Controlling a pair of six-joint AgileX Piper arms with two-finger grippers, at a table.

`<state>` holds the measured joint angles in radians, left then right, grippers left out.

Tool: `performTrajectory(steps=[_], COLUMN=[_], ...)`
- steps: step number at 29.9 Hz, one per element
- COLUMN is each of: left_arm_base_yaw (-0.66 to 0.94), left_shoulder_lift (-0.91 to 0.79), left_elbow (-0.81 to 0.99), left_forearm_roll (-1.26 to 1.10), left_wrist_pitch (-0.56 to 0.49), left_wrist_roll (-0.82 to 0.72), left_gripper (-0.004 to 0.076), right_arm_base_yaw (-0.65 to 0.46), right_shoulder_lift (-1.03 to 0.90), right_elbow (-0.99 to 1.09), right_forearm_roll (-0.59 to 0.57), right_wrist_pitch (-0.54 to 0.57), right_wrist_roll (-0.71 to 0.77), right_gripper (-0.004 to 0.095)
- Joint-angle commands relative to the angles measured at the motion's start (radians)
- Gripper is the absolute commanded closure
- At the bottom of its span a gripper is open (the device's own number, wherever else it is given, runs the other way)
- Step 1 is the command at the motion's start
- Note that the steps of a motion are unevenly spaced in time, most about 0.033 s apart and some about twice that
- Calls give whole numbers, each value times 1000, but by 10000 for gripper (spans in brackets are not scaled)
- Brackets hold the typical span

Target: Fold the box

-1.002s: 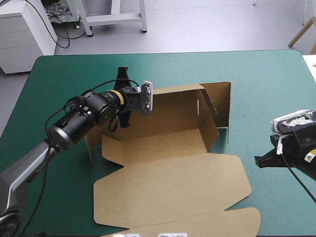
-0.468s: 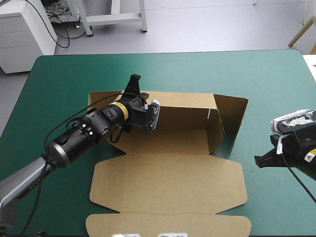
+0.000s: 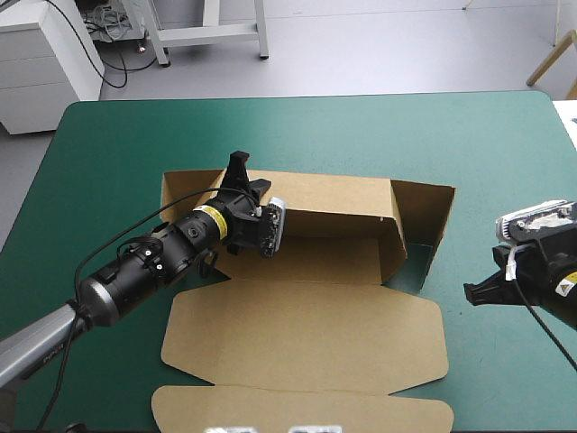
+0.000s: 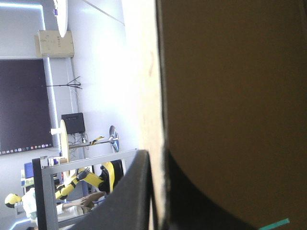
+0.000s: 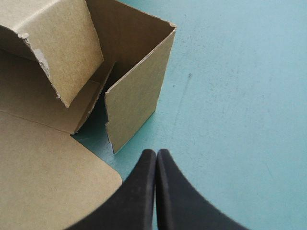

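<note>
Nearest the robot, the brown box's lid [image 3: 306, 334] lies flat on the teal-green surface [image 3: 117, 144], its tuck strip [image 3: 297, 408] at the near edge. The box [image 3: 306, 260] sits about mid-surface, half formed.

Right gripper [image 3: 478, 293]: raised at the right side, just beside the box's right end, not touching it. Wrist view shows its black fingers [image 5: 144, 191] meeting in a point, nothing between them.

Right end flap [image 3: 435, 230] stands up, splayed outward. An inner side flap [image 3: 395, 236] leans in beside it, not tucked.

Farther back, the far wall [image 3: 334, 194] is raised. Left gripper [image 3: 242, 173] is at its top edge, toward the left end. Its wrist view shows the board edge pinched between both fingers [image 4: 129, 191], so it is clamped onto the wall.

Step in hand, as I judge it: holding the far wall upright. Early to middle of the fold; the ends are loose.

Next move probably needs the right gripper to push the end flap square while the left holds the wall steady. The left end is hidden by the arm.
</note>
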<state>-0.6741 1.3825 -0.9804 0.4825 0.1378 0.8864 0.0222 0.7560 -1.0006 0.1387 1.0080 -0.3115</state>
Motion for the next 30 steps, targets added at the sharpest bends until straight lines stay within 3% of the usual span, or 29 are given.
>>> performTrajectory(steps=[1,8,13,16,23,26,30], left_arm_base_yaw=[-14,-14,-14,-14,-14,-14,-14], left_shoulder_lift=[0,8,8,8,8,8,8], left_elbow=[2,2,2,2,2,2,2], left_forearm_roll=[-27,-20,-18,-18,-18,-18,-18], left_wrist_pitch=[17,15,15,15,15,15,15], left_wrist_roll=[-60,-68,-68,-68,-68,-68,-68], left_gripper=[734,734,734,734,734,734,734], right_arm_base_yaw=[-4,-4,-4,-4,-4,-4,-4], right_shoulder_lift=[-3,-3,-1,11,80,122,199], right_elbow=[-26,-26,-54,-107,-270,-334,-424], right_forearm_roll=[28,92,97,108,137,142,142], right_wrist_pitch=[-60,-67,-138,-150,-148,-148,-148], right_wrist_roll=[0,0,-4,-4,-4,-16,-23], right_gripper=[923,919,877,738,220,122,120])
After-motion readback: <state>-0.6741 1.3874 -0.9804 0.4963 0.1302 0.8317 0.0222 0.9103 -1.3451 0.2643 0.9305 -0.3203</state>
